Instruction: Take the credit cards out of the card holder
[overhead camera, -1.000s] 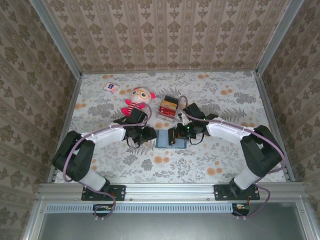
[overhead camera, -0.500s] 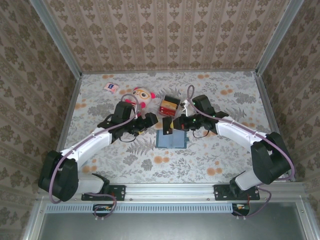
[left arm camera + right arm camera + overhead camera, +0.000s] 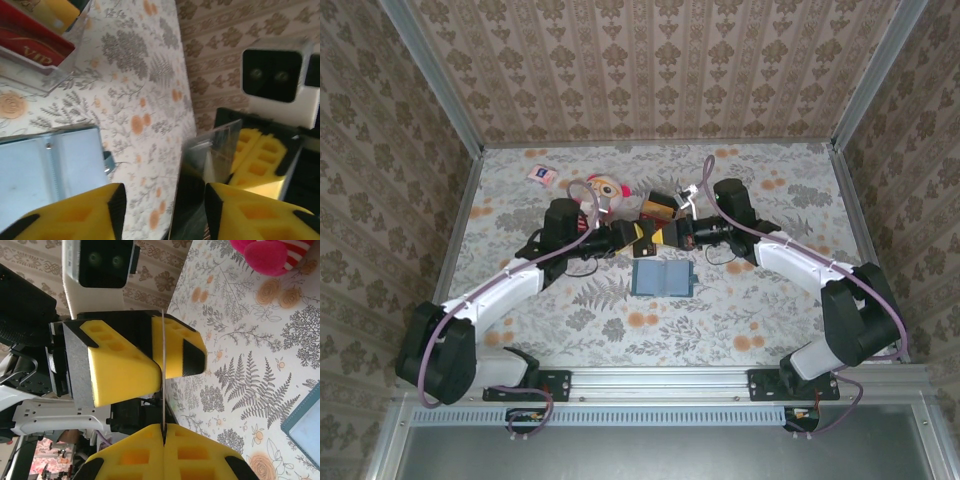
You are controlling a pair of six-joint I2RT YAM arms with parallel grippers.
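Papered booth around a flowered worktop (image 3: 760, 300)
Beige damask-patterned walls (image 3: 660, 70) close three sides; the surface carries a grey fern and orange blossom print, edged by aluminium rails (image 3: 660, 378), under even light

The right gripper (image 3: 163, 427) pinches a thin edge-on card (image 3: 162, 402) standing between the fingers (image 3: 122, 371) of the left gripper (image 3: 161, 347), perhaps touching.

Lab booth: wallpapered walls (image 3: 650, 70), aluminium frame (image 3: 430, 70)

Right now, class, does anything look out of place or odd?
Yes: one credit card hangs in mid-air, on edge, pinched by the right gripper, the left gripper straddling it, beyond the open card holder.
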